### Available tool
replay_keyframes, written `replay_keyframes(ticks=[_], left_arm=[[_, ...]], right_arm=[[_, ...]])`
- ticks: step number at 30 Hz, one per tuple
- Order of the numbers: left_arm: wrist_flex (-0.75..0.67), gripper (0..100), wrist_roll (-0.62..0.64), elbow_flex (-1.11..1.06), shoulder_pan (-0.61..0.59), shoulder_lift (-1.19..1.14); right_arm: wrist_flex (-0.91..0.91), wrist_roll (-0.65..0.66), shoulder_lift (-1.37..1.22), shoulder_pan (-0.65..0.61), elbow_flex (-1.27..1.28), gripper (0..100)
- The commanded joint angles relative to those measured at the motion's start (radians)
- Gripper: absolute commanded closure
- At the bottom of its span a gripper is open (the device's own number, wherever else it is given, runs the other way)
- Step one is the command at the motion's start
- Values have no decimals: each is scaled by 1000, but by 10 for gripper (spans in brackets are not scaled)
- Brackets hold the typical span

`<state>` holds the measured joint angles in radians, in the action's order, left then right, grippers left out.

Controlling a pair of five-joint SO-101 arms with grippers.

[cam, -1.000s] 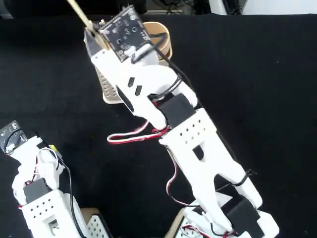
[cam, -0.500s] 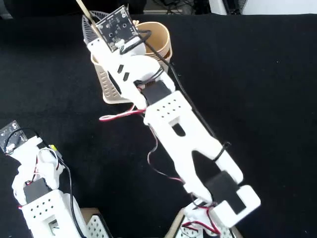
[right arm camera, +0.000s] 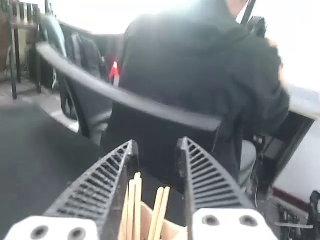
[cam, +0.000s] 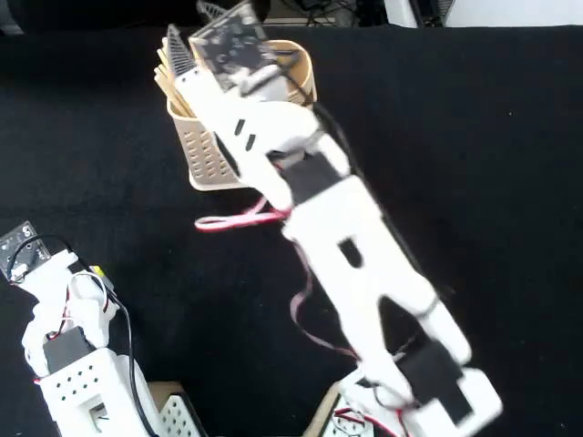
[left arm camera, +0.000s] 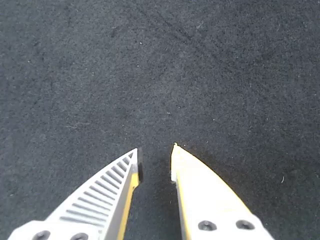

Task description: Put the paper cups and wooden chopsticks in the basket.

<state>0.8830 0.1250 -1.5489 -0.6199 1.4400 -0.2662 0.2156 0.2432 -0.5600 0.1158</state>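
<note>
Black table [cam: 474, 137], basket [cam: 205, 155] at its far edge. Right gripper [right arm camera: 156, 142] jaws open, empty, over chopsticks [cam: 173, 68], probably light and stiff. Left gripper [left arm camera: 155, 148] jaws barely parted.

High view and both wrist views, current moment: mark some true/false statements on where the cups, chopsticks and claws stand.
1. The wooden chopsticks stand in the beige slotted plastic basket. True.
2. The right claw is shut on a chopstick. False: its jaws stand apart above the chopsticks and grip nothing.
3. The brown paper cup lies tipped over at the near edge of the table. False: it is upright at the far side, by the basket, partly under the right arm.
4. The left claw is over bare black cloth and holds nothing. True.
</note>
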Motion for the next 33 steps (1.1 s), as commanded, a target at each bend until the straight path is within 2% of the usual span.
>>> replay_keyframes(ticks=[1,2,4,7,9,14,20,28,33], left_arm=[[-21,873,8,48,7,9],[-21,874,8,48,7,9],[-20,882,8,48,7,9],[-17,971,5,65,-2,9],[-12,964,-31,81,-4,9],[-11,970,-89,108,21,9],[34,970,-103,166,130,9],[427,970,-104,317,239,9],[462,968,-104,282,243,9]], right_arm=[[-224,-6,229,31,-10,953],[-315,-6,288,32,-12,990],[-483,-6,397,34,-12,971],[-712,-6,527,46,-10,988],[-841,-6,593,89,-8,985],[-987,-6,720,233,113,985],[-977,2,878,327,509,984],[-712,-8,1144,420,1036,985],[-654,-8,1399,494,1313,984]])
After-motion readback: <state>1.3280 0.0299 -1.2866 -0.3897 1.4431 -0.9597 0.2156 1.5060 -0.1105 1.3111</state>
